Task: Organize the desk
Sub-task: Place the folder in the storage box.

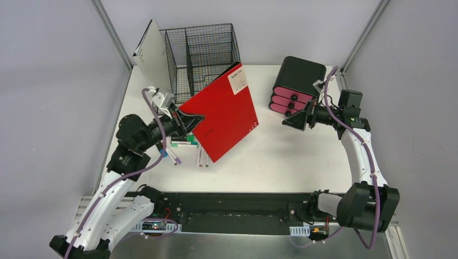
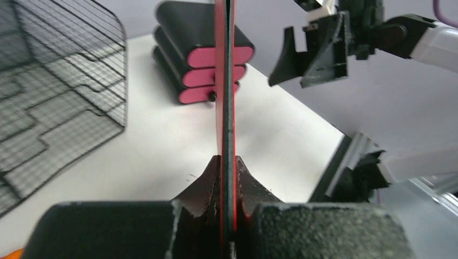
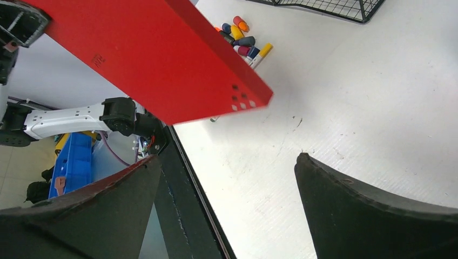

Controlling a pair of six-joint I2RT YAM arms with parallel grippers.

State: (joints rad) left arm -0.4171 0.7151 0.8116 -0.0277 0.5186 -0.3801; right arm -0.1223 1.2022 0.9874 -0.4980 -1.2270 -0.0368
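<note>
Left gripper clamps the red notebook tilted above the desk; the wire-mesh organizer stands just behind the notebook.

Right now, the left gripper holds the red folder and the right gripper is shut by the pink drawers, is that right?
Not quite: the right gripper is open, fingers wide apart, as the right wrist view shows. The left gripper does hold the red folder.
</note>
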